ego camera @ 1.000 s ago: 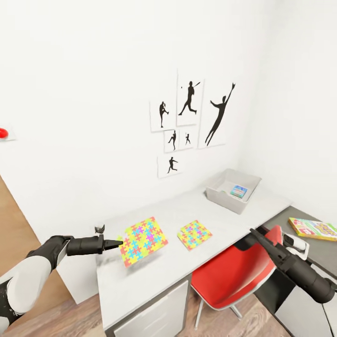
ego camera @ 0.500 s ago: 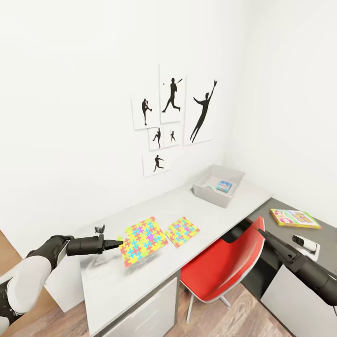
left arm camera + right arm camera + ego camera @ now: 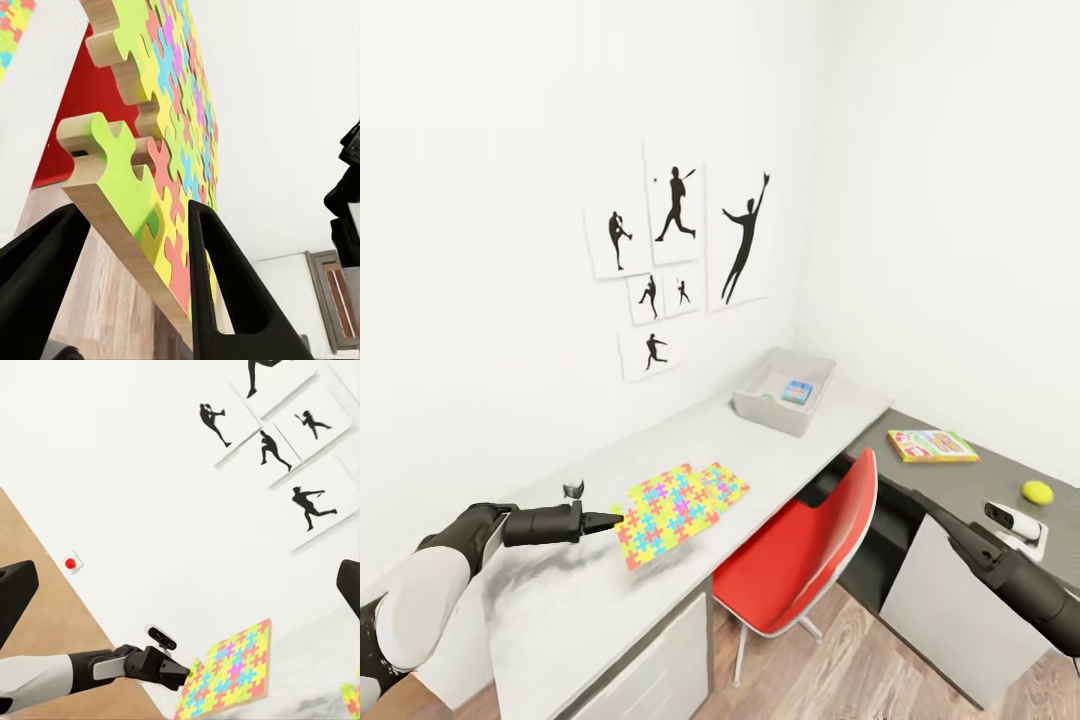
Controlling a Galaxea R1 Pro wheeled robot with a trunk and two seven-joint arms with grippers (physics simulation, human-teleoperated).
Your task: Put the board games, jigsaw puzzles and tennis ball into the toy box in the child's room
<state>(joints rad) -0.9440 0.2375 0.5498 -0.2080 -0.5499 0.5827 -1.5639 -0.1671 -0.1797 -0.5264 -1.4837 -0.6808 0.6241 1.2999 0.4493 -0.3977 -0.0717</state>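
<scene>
My left gripper (image 3: 610,520) is shut on the edge of a multicoloured jigsaw puzzle (image 3: 665,510) and holds it tilted just above the white table (image 3: 590,600). In the left wrist view the puzzle (image 3: 142,187) sits between both black fingers (image 3: 225,285). A second puzzle (image 3: 725,484) lies flat on the table, partly behind the held one. The grey toy box (image 3: 770,415) stands at the table's far end with a small blue box inside. A board game (image 3: 932,445) and a yellow-green tennis ball (image 3: 1038,491) lie on the dark table (image 3: 960,485). My right gripper (image 3: 895,490) is open and empty to the right of the chair.
A red chair (image 3: 800,555) is tucked between the white table and the dark one. A white device (image 3: 1015,523) lies near the tennis ball. Black silhouette posters (image 3: 675,240) hang on the wall. The right wrist view looks back at my left arm (image 3: 75,675) and the held puzzle (image 3: 229,675).
The camera has turned right, so the table and toy box shifted left in view and the tennis ball came into sight. The left gripper still holds the puzzle.
</scene>
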